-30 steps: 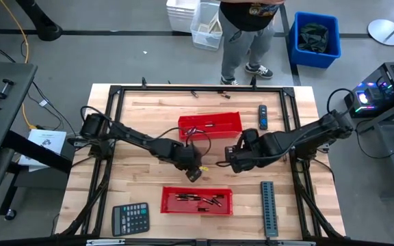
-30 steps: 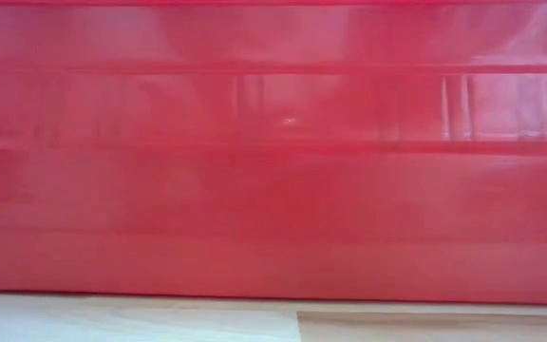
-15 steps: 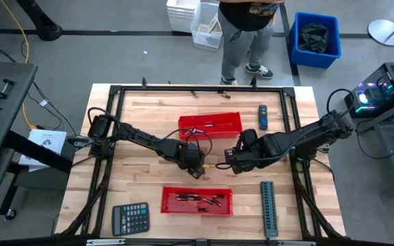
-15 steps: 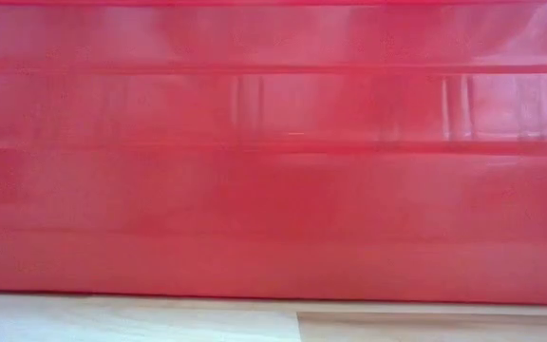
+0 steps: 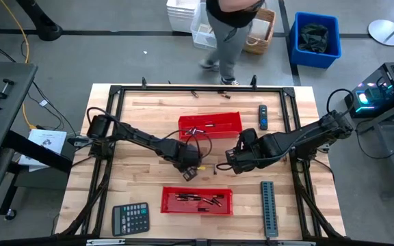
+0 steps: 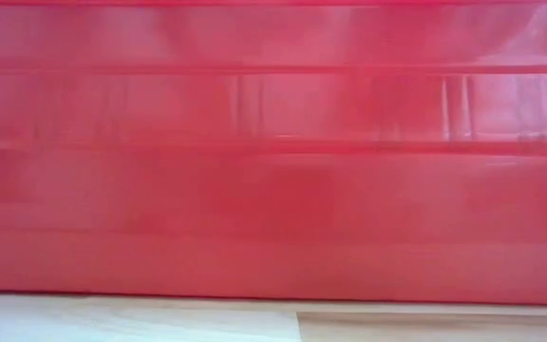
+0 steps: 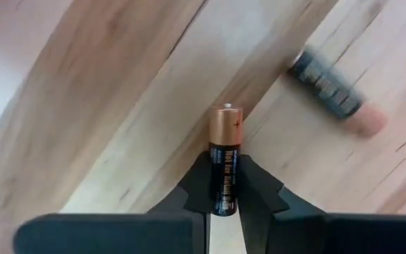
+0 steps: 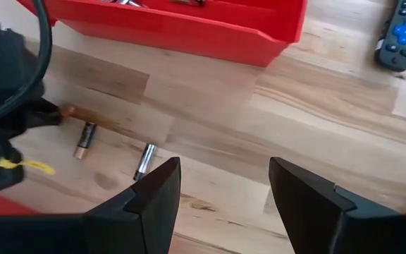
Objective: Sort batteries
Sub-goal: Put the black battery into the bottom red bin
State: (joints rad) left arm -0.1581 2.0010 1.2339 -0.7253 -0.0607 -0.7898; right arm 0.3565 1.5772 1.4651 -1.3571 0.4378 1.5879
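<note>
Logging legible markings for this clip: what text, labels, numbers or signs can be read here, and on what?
"+": on the copper end of the battery clamped in the left gripper.
White lettering on that battery's black band: too small to read.
Print on the loose battery nearby: blurred.
Calculator keys and remote buttons: unreadable.
Paper sheet beside the table: unreadable.

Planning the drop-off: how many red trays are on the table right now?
2. The far red tray sits toward the back edge, in the middle. The near red tray sits toward the front edge, beside the calculator. The overhead view shows no place where a third could hide.
</note>
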